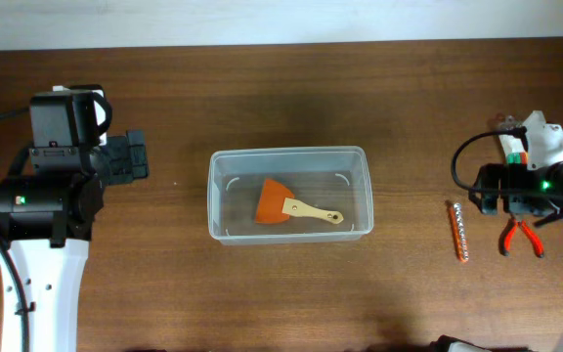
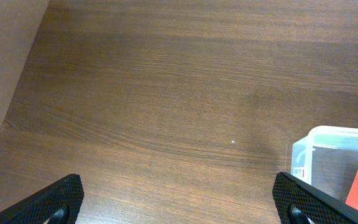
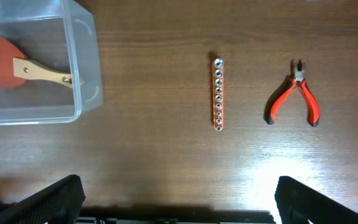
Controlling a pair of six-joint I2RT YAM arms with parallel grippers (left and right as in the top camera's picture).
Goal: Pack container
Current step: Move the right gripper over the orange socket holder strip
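One of the three small tools in view is packed; two are not. At the left, the left gripper (image 2: pixel 179 208) hangs over bare table (image 1: pixel 164 284) with its fingers spread wide and nothing between them, well apart from the work. At the centre of the table stands the container (image 1: pixel 286 153), upright and without a lid. Inside it a scraper (image 1: pixel 280 203) with an orange blade and a wooden handle lies flat on the floor of the tub. To the right of the container, outside it, a strip of sockets (image 1: pixel 458 233) lies on the wood, and beyond that a pair of red-handled pliers (image 1: pixel 521 237). The right gripper (image 3: pixel 179 208) hovers above these two with its fingers spread wide, holding nothing. We judge the task roughly one third complete. The strip of sockets and the pliers are yet to be picked up and placed in the container, and we expect the right arm, being nearest, to take them.
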